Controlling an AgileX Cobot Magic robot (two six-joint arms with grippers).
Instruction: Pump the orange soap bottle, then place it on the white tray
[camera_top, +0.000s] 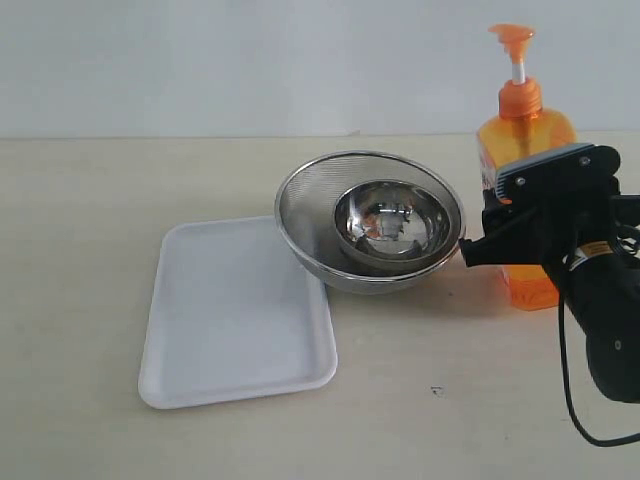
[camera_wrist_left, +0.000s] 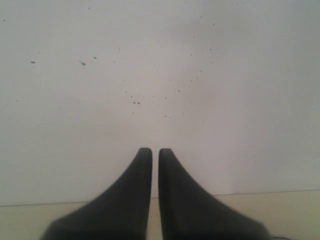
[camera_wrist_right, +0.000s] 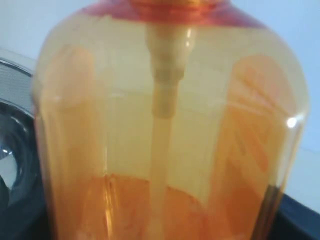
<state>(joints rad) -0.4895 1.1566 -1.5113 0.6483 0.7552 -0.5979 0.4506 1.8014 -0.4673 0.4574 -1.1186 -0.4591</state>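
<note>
The orange soap bottle (camera_top: 525, 130) carries a white side label (camera_top: 487, 165), its print too small to read. The bottle stands upright on the counter (camera_top: 80, 300), just right of the steel bowls (camera_top: 370, 222). My right jaws stand wide, one on either side of its body; whether they are touching it I cannot tell. Left jaws are closed together with nothing between them. The white tray (camera_top: 235, 315) lies just left of the bowls.

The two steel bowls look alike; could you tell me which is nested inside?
The smaller, mirror-polished bowl; it sits inside the larger mesh bowl.
</note>
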